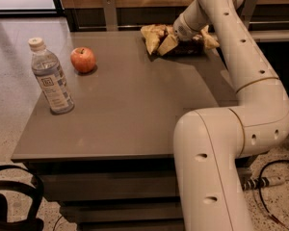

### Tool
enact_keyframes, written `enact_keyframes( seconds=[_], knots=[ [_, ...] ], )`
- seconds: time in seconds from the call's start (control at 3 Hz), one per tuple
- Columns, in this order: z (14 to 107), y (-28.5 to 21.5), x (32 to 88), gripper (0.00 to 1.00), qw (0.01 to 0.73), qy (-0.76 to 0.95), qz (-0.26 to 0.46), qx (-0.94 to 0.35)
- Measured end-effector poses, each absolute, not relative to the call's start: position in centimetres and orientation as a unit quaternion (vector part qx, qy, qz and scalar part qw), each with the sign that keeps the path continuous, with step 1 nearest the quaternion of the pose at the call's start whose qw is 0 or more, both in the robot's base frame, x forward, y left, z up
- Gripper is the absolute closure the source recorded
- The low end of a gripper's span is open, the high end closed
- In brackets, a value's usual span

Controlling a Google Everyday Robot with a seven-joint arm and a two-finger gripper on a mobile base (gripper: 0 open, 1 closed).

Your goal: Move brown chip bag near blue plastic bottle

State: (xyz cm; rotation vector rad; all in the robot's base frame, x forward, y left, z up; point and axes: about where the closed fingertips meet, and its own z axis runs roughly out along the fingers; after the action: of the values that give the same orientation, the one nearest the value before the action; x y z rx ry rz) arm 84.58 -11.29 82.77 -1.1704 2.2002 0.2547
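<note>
The brown chip bag [156,38] lies crumpled at the far right of the grey table [135,109], pale yellow with a dark centre. My gripper [178,33] is down on the middle of the bag, with the bag's folds rising on both sides of it. The blue plastic bottle [51,77] stands upright near the table's left edge, white cap on top, well apart from the bag.
A red apple [83,60] sits on the table behind and to the right of the bottle. My white arm [241,129] runs along the table's right side. A rail with posts [108,6] stands behind the table. Cables lie on the floor at the right.
</note>
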Motion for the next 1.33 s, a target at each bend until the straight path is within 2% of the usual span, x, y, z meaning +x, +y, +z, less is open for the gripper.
enact_keyframes(
  seconds=[1.33],
  knots=[
    [82.84, -11.31, 84.56, 1.0, 0.313, 0.834, 0.096, -0.444]
  ],
)
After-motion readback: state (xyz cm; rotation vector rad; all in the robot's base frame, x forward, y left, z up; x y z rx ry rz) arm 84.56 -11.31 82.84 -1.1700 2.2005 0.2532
